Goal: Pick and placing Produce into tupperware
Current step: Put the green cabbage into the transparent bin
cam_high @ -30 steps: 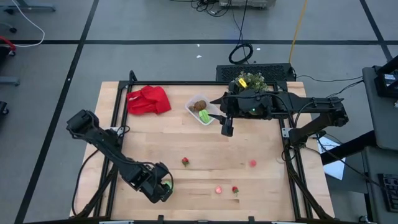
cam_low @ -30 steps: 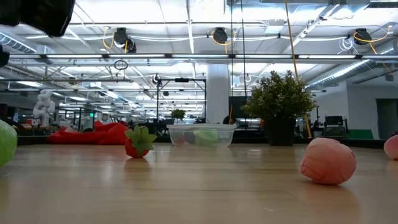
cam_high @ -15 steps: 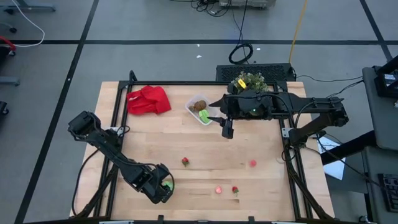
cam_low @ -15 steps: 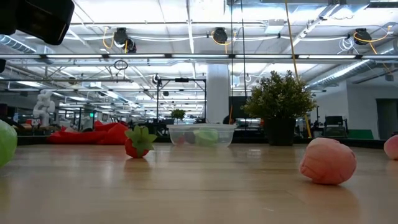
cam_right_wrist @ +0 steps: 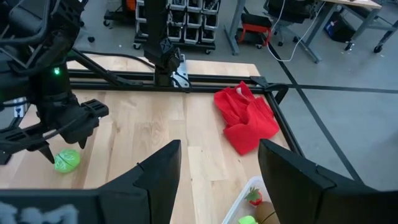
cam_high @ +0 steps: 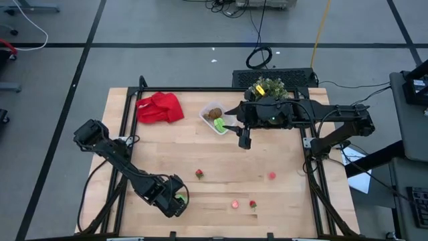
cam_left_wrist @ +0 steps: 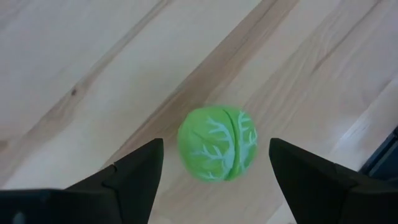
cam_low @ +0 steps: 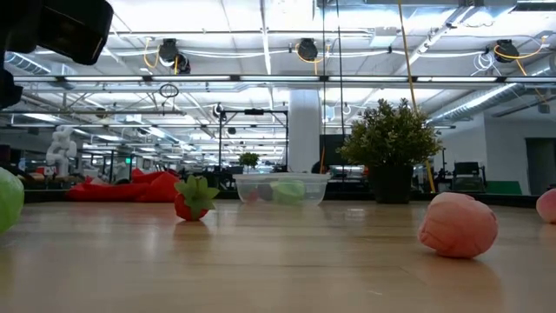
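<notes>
Clear tupperware (cam_high: pixel 215 118) already holds brown and green produce; four red and pink pieces wait on the table (cam_high: pixel 267 201). Left gripper (cam_left_wrist: pixel 211 163), wide open and empty, straddles a green cabbage (cam_left_wrist: pixel 217 144); right gripper (cam_right_wrist: pixel 214 163) hangs open near the tupperware

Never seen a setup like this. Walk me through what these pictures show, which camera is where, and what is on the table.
Two dark robot arms work at a wooden table. One camera looks straight down, one sits at table height, and one rides on each wrist. The left gripper, fingers open, hovers over a green toy cabbage near the front edge, holding nothing. The right gripper, also open and empty, hangs beside the clear tupperware, which already holds brown and green toy pieces. Loose on the table lie a strawberry, a pink piece and two more red pieces. At the back are a red cloth and a potted plant.
</notes>
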